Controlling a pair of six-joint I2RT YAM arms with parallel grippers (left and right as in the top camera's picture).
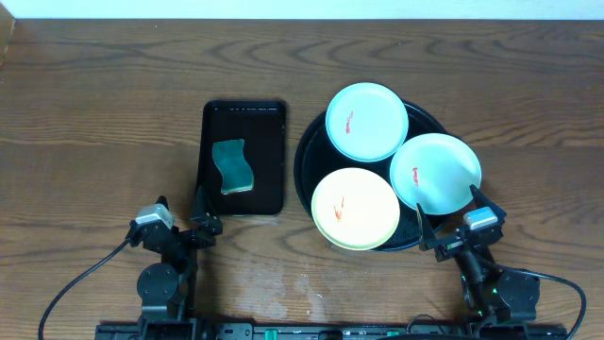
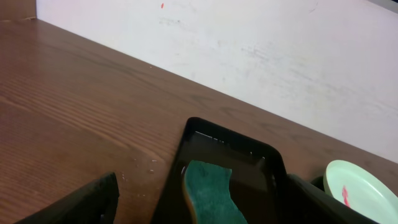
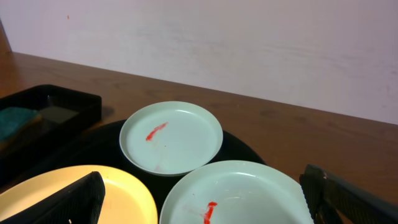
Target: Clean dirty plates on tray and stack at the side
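Observation:
Three plates lie on the round black tray (image 1: 307, 168), each with a red smear. A mint-green plate (image 1: 366, 121) is at the back, a second mint-green plate (image 1: 436, 173) at the right, and a pale yellow plate (image 1: 355, 209) at the front. In the right wrist view the back plate (image 3: 171, 137), the right plate (image 3: 239, 194) and the yellow plate (image 3: 74, 199) show. My right gripper (image 1: 447, 225) is open and empty at the tray's front right edge. My left gripper (image 1: 179, 215) is open and empty, in front of the small tray.
A small rectangular black tray (image 1: 244, 157) with a green sponge (image 1: 232, 167) stands left of the round tray; the sponge also shows in the left wrist view (image 2: 211, 196). A pale wall runs along the table's far edge.

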